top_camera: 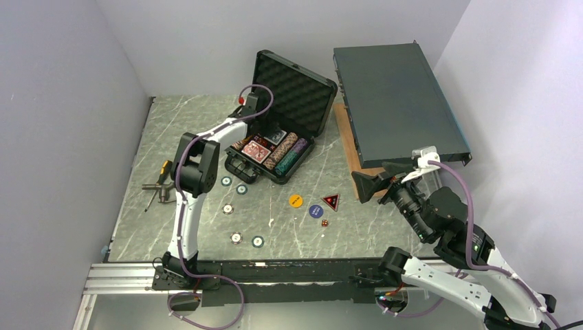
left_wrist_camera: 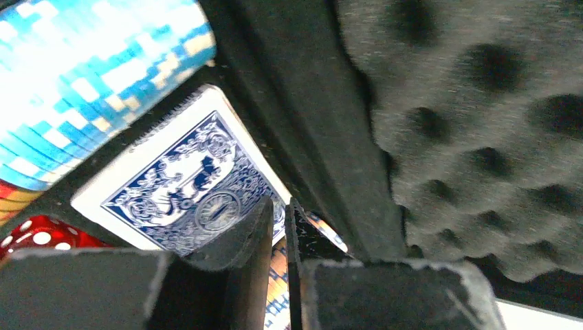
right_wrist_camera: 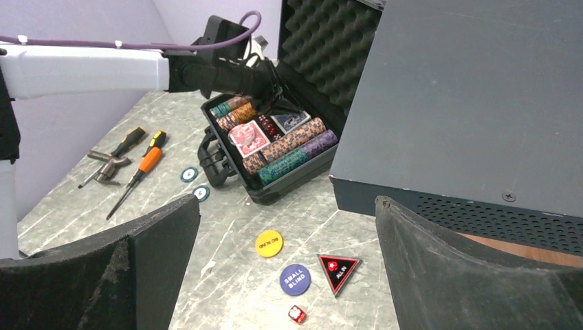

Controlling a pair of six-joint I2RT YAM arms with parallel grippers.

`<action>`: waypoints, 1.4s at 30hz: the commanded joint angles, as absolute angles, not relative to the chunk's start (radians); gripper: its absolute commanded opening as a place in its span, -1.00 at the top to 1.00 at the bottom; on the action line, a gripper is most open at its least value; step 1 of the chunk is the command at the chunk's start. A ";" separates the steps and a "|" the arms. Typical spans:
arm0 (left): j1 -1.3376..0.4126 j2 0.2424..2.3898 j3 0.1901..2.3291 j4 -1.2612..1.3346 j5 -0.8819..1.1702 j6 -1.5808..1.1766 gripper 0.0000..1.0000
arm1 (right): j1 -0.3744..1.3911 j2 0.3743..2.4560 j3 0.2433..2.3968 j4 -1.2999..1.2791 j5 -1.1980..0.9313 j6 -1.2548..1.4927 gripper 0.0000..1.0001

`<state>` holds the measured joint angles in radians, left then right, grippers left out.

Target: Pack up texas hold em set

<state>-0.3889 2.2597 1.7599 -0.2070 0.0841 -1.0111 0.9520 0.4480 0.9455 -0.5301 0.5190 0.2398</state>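
The black case (top_camera: pixel 273 176) stands open at the table's middle back, foam lid (top_camera: pixel 295 89) up, holding chip rows, a red deck (right_wrist_camera: pixel 249 137) and a blue deck (left_wrist_camera: pixel 185 185). My left gripper (top_camera: pixel 254 125) reaches into the case's far end; its jaws (left_wrist_camera: pixel 278 203) are shut to a thin slit over the blue deck, and nothing shows between them. Several loose chips (top_camera: pixel 241 188) lie in front of the case. A yellow button (right_wrist_camera: pixel 269 243), blue button (right_wrist_camera: pixel 295 279), red triangle (right_wrist_camera: pixel 337 264) and red die (right_wrist_camera: pixel 297 314) lie below my right gripper (right_wrist_camera: pixel 283 203), which hangs open and empty.
A large flat dark grey metal box (top_camera: pixel 399 103) rests on a wooden board (top_camera: pixel 349 144) at the back right, close to my right gripper (top_camera: pixel 371 180). Orange-handled tools and pliers (top_camera: pixel 159 184) lie at the left edge.
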 commanded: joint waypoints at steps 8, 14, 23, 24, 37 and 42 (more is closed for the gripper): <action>-0.362 2.199 1.820 -0.289 0.110 -0.927 0.53 | 0.952 0.485 0.973 -0.495 0.509 0.248 -1.00; -0.369 1.933 1.604 -0.175 0.231 -0.781 -0.01 | 0.953 0.519 0.985 -0.527 0.532 0.247 -1.00; -0.663 1.521 1.077 -0.123 0.258 -0.534 -0.60 | 0.952 0.529 1.007 -0.624 0.646 0.307 -1.00; -0.738 1.497 1.046 -0.135 0.199 -0.486 -0.63 | 0.953 0.522 1.012 -0.631 0.656 0.317 -1.00; -1.143 1.735 1.143 -0.232 -0.132 -0.377 -0.33 | 0.953 0.422 1.049 -0.687 0.661 0.363 -1.00; -1.144 1.831 1.260 -0.360 -0.145 -0.643 -0.12 | 0.952 0.411 1.044 -0.706 0.663 0.386 -1.00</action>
